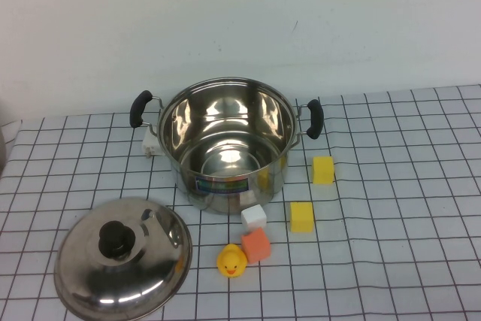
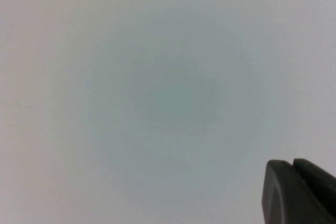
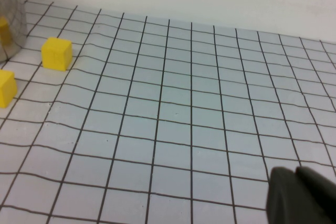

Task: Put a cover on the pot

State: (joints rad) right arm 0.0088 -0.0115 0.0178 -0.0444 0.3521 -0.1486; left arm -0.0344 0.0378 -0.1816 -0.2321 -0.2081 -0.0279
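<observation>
The pot (image 1: 225, 144) is a shiny steel stockpot with two black side handles, standing open and empty at the middle back of the checked cloth. Its domed steel lid (image 1: 120, 257) with a black knob lies on the cloth at the front left, apart from the pot. Neither gripper shows in the high view. My left gripper (image 2: 291, 163) is shut and empty, facing a blank pale surface. My right gripper (image 3: 295, 171) is shut and empty above the cloth, far to the right of the pot, whose edge (image 3: 10, 19) just shows in the right wrist view.
Two yellow cubes (image 1: 323, 170) (image 1: 302, 216), a white cube (image 1: 254, 217), an orange cube (image 1: 256, 245) and a yellow rubber duck (image 1: 231, 261) lie in front of and right of the pot. A white block (image 1: 152, 142) sits behind its left handle.
</observation>
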